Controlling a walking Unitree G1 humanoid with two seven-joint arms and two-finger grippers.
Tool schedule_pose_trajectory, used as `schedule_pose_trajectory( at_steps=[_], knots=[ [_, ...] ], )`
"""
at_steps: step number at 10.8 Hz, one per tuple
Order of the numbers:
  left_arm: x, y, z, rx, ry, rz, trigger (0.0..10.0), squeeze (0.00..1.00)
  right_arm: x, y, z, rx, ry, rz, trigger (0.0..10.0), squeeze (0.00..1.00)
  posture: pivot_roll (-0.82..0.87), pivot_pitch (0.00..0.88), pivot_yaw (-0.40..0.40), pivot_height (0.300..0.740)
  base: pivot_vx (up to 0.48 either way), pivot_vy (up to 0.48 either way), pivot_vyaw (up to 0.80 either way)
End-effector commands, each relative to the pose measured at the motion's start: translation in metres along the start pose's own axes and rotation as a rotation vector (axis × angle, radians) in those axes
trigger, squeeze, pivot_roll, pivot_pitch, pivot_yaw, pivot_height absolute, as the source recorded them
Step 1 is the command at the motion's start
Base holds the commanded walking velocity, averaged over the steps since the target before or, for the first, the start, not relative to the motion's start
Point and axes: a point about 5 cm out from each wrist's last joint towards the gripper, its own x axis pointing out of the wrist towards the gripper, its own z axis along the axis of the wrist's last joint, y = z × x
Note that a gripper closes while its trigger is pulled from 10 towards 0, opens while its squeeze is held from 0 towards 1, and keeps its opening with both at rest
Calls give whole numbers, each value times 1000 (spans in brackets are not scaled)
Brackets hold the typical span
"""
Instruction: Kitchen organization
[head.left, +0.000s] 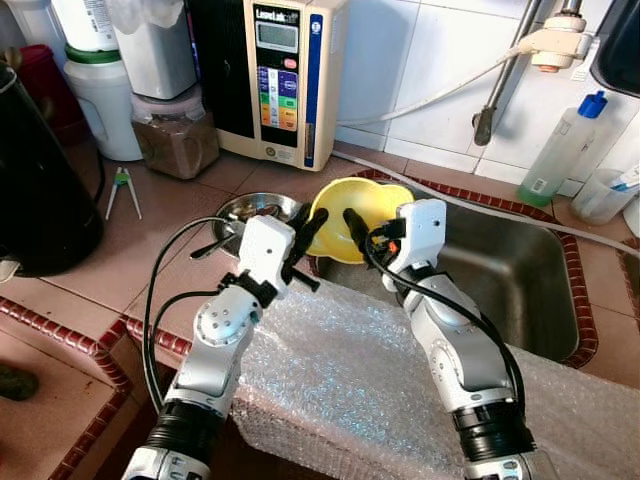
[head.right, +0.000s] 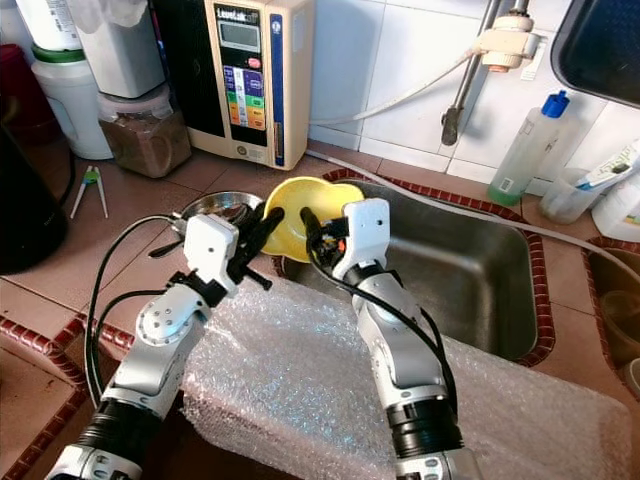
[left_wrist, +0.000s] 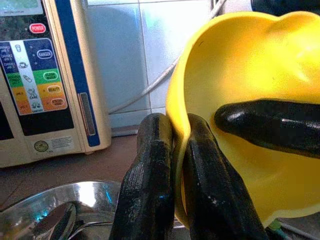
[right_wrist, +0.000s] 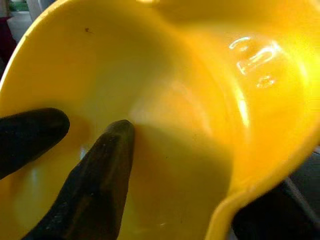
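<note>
A yellow bowl (head.left: 370, 205) is being held tilted on its side at the left end of the steel sink (head.left: 510, 275), its open side facing back toward the robot. The left gripper (left_wrist: 172, 150) is pinching the bowl's rim, one black finger outside the wall and one inside, the two fingers closed tight on the thin plastic. The right gripper (head.left: 352, 228) is reaching into the bowl's hollow; in the right wrist view one finger (right_wrist: 107, 165) is inside the bowl and the other outside it, beyond the rim, but whether they are gripping anything cannot be told. Just left of the bowl, a shiny metal dish (head.left: 245, 210) is sitting on the tiled counter (head.left: 160, 250) with a spoon (left_wrist: 55, 225) in it. A sheet of bubble wrap (head.left: 340, 390) is lying across the counter edge under both arms. Behind the bowl, a cream water machine (head.left: 280, 75) with coloured buttons is standing against the white wall tiles, a jar of brown grains (head.left: 175, 135) beside it. A clear bottle with a blue cap (head.left: 565, 150) is standing behind the sink's far right.
</note>
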Motion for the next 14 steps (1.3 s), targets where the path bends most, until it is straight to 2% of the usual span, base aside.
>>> schedule_pose_trajectory(
  at_steps=[1,5,6,7,8,9,14],
  knots=[
    [4,-9,5,14,-20,-50,0,0,2,-7,4,-18,-5,-33,0,0,33,0,-41,740,0,0,0],
    [4,-5,5,25,-22,-17,0,0,4,-9,3,-14,-5,-49,0,0,35,0,-42,740,0,0,0],
    [3,-5,6,33,-22,-16,667,0,4,-10,2,-16,-1,-57,0,0,35,0,-41,740,0,0,0],
    [4,-6,6,33,-22,-18,4000,0,4,-11,1,-18,3,-63,0,0,32,0,-38,740,0,0,0],
    [4,-7,5,35,-21,-19,8275,0,3,-12,0,-19,5,-68,0,0,29,0,-38,740,0,0,0],
    [4,-8,5,30,-17,-22,10000,0,2,-12,0,-19,5,-71,0,0,26,0,-35,740,0,0,0],
    [4,-7,7,26,-27,-58,10000,0,2,-23,1,-14,-4,-140,0,0,33,0,-33,740,0,0,0]
  ],
)
